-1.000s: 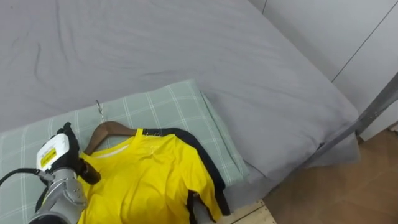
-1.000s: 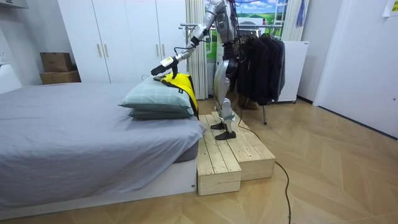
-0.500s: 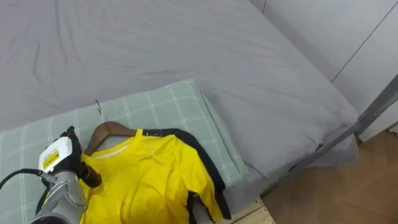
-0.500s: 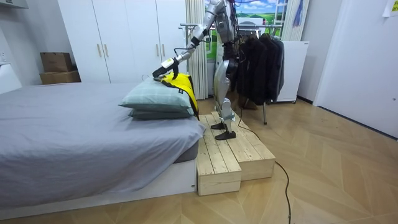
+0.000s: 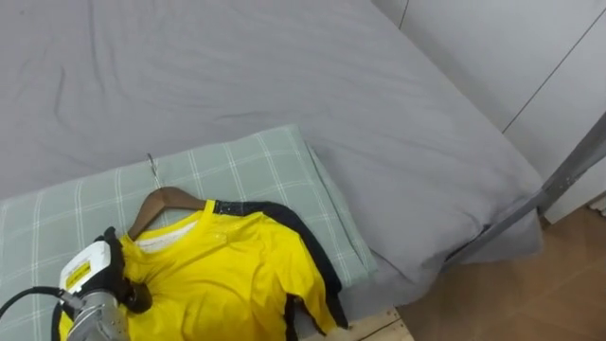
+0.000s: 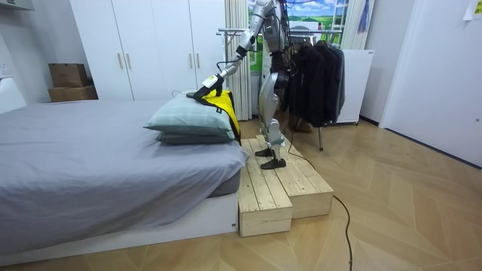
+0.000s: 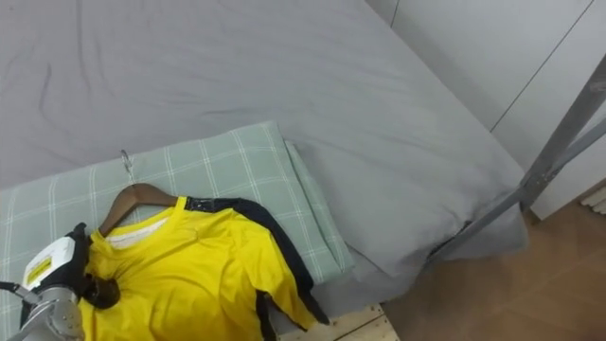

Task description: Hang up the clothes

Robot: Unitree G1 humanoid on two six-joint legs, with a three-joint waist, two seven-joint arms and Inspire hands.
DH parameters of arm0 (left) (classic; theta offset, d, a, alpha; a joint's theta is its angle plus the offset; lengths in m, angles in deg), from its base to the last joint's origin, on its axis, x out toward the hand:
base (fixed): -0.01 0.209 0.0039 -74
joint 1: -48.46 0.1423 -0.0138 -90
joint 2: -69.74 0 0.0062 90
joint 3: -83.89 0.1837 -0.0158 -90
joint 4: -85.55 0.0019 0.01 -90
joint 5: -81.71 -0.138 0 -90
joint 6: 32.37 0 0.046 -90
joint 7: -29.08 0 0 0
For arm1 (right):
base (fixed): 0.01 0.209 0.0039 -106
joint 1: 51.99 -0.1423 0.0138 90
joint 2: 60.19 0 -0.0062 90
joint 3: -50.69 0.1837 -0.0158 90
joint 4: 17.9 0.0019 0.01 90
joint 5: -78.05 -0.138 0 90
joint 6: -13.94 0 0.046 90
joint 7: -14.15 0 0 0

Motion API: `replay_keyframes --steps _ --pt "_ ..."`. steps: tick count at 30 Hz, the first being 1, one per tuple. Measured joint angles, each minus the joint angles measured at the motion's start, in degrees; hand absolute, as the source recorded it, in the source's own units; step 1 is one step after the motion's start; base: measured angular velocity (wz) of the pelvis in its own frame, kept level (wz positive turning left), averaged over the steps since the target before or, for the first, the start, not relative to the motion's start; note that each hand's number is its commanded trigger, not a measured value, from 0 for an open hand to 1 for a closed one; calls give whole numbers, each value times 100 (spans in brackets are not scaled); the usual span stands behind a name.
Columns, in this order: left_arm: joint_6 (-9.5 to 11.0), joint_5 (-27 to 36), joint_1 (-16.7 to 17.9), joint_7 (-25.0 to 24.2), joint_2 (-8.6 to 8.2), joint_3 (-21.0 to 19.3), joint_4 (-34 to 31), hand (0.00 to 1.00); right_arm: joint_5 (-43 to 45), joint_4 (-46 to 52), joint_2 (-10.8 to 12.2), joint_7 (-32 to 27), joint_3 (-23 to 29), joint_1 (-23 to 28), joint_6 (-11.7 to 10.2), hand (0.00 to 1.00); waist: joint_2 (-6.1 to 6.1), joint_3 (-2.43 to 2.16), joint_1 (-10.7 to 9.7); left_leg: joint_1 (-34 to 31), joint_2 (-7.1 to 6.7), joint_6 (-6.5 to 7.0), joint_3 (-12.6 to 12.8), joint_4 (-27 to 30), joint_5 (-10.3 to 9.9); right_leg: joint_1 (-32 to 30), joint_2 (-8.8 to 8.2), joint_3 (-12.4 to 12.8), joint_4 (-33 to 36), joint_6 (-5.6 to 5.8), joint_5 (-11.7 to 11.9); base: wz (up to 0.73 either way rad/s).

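My left hand (image 5: 95,277) comes in at the lower left of the eye views with its back turned up toward the camera. Its dark fingers (image 5: 134,296) rest on the near shoulder of the yellow shirt (image 5: 232,275). They are pressed into the cloth under the hand, and I cannot tell whether they are closed on it or only lying against it.

The shirt lies flat on a wooden hanger (image 5: 163,201). The hanger's shoulder and metal hook stick out past the collar and point toward the middle of the bed (image 5: 284,66). A strip of dark cloth (image 5: 305,239) shows along the shirt's collar and right edge, and I cannot tell whether it belongs to the same garment. Shirt and hanger both rest on the green checked pillow (image 5: 256,169), and the shirt's lower end hangs over the pillow's near edge.

In the room view I am standing upright on a low wooden platform (image 6: 282,188) beside the bed. My left arm is stretched out and angled down from the shoulder, so the hand (image 6: 208,84) sits right at the shirt on top of the pillow. The checked pillow lies on a second, grey pillow (image 6: 192,138). Just behind me stands a clothes rack (image 6: 316,71) full of dark garments, and white wardrobes (image 6: 151,45) line the wall beyond the bed.
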Motion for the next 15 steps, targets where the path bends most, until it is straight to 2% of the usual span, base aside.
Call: replay_keyframes --steps 15 --pt "-11 1 -1 -101 -10 1 38 0 -247 24 -4 46 0 -152 -53 0 -12 -8 3 -87 15 0 56 22 0 -96 6 11 14 -5 10 0"
